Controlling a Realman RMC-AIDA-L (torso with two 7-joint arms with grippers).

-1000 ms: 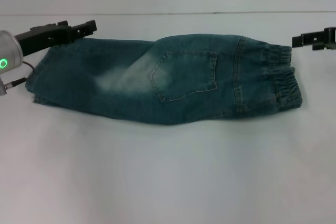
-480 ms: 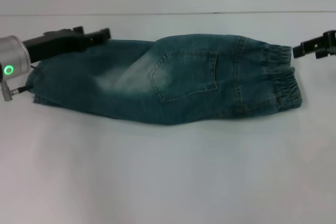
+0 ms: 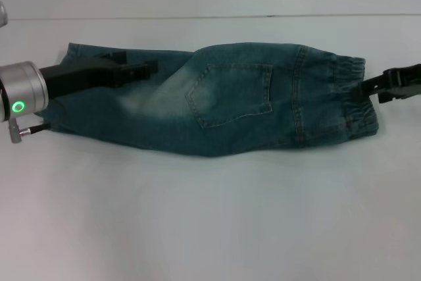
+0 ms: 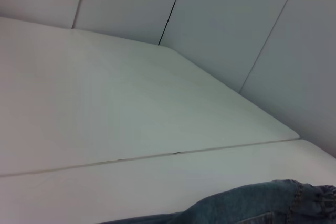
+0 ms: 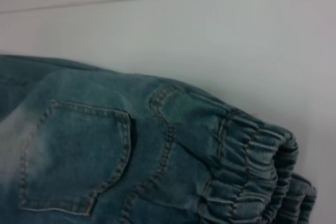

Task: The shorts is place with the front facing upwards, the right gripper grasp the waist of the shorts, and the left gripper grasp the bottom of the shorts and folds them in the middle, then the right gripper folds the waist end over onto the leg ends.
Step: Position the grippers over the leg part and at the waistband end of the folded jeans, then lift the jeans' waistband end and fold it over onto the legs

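The blue-green denim shorts lie folded lengthwise across the white table, a patch pocket facing up. Their gathered waist is at the right and the leg ends at the left. My left gripper reaches over the faded leg part, its silver wrist covering part of the hems. At the waistband's outer edge sits my right gripper. The right wrist view shows the pocket and the puckered waistband close up. Only a strip of the shorts shows in the left wrist view.
The white table spreads wide in front of the shorts. A seam line runs across the table behind them. Pale wall panels stand beyond the table's far edge.
My left gripper has moved from the shorts' far edge toward me and rightward, onto the leg part. The right gripper has come nearer and lower, up to the waistband's edge. The shorts have not shifted.
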